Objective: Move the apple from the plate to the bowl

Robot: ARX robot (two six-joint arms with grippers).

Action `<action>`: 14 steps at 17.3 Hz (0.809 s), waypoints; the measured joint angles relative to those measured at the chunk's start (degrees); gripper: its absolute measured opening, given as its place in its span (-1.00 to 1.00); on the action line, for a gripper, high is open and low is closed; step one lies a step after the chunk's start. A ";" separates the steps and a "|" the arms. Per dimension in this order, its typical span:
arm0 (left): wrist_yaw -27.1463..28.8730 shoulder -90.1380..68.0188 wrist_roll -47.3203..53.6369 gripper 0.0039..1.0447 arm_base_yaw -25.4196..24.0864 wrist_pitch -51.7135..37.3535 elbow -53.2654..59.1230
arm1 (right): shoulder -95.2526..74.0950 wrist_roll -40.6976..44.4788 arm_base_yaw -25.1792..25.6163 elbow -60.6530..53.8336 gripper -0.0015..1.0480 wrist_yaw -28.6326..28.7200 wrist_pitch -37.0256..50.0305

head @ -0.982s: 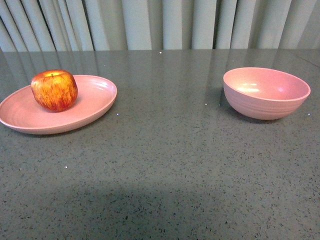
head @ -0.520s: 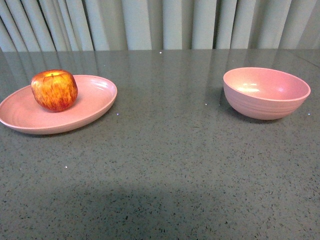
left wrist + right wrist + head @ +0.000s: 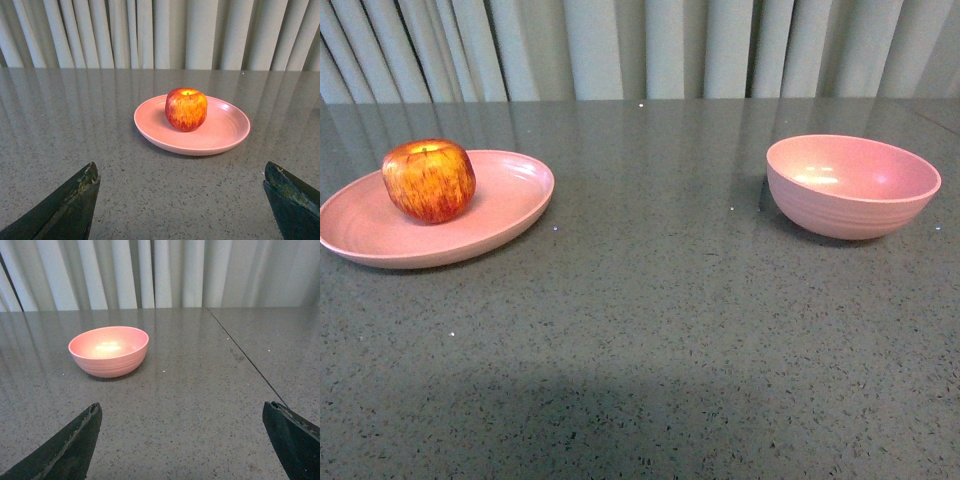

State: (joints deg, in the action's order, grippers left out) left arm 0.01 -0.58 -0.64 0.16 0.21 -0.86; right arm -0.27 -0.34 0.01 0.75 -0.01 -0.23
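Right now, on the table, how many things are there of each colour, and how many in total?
Pink: 2, the plate and the bowl
Red with yellow: 1, the apple, which sits on the plate
Total: 3
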 joint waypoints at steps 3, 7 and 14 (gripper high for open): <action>0.00 0.00 0.00 0.88 0.00 0.00 0.00 | 0.00 0.00 0.00 0.00 0.87 0.00 0.00; 0.00 0.00 0.02 0.88 0.00 0.00 0.00 | -21.27 -9.31 -7.15 13.94 0.87 -0.70 9.33; 0.00 0.00 0.00 0.88 0.00 0.00 0.00 | -35.01 -7.04 -7.13 21.18 0.87 -0.98 14.93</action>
State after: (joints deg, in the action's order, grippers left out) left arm 0.01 -0.58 -0.64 0.16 0.21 -0.86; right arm -35.29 -7.38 -7.11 21.93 -0.99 14.70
